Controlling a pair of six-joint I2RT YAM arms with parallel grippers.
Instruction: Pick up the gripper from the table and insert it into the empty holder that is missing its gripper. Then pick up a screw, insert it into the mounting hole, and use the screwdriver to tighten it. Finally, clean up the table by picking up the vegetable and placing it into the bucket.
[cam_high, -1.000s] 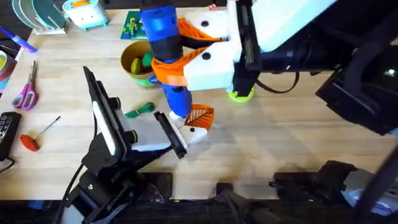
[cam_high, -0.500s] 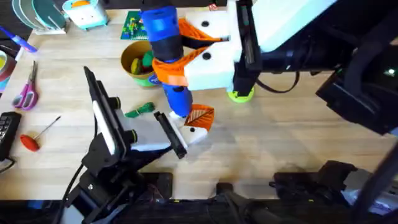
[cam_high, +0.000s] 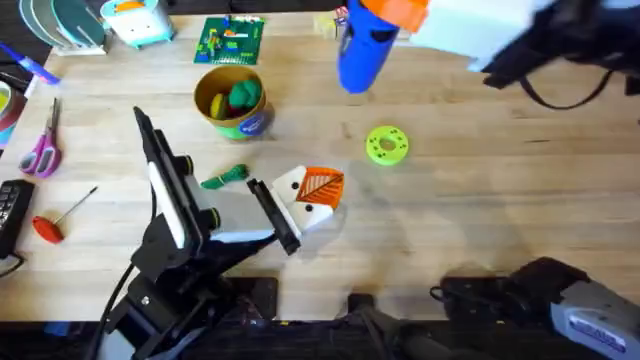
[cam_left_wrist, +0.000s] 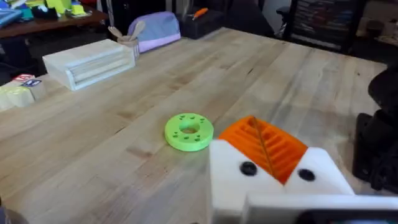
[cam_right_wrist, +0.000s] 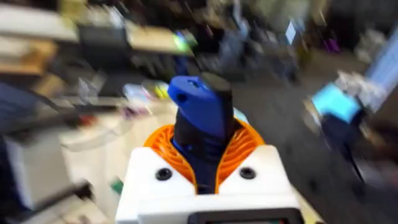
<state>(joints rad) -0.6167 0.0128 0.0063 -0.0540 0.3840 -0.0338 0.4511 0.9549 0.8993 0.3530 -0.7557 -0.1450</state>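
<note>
Right claw (cam_right_wrist: 205, 177): white fingers with orange ribbed pads closed around the blue pen-shaped electric screwdriver (cam_high: 365, 45), which hangs high over the far side of the wooden table (cam_high: 480, 210), clear of the work. Its thin tip cannot be made out.

Left claw (cam_high: 262, 228): is shut and empty, well above the table; the chunky white plastic holder block (cam_high: 305, 205) is part of the claw itself. The small orange ribbed gripper wedge (cam_high: 321, 186) sits seated in the holder; in the left wrist view it (cam_left_wrist: 264, 144) stands between two dark mounting holes (cam_left_wrist: 248, 168). Whether a screw is in them cannot be told.

Key relation for cleanup: the slim elongated green toy vegetable (cam_high: 225, 178) lies on the table just beyond and left of the left claw, long axis roughly left-right, thicker end nearer the claw. The small round yellow bucket with blue-green label (cam_high: 232, 100) stands farther off in the same direction, already holding a yellow piece and a rounder green lump. Left arm is clearly nearer both; the right claw is well apart and occupied. Green round disc (cam_high: 387, 145) lies between holder and screwdriver, not involved.
</note>
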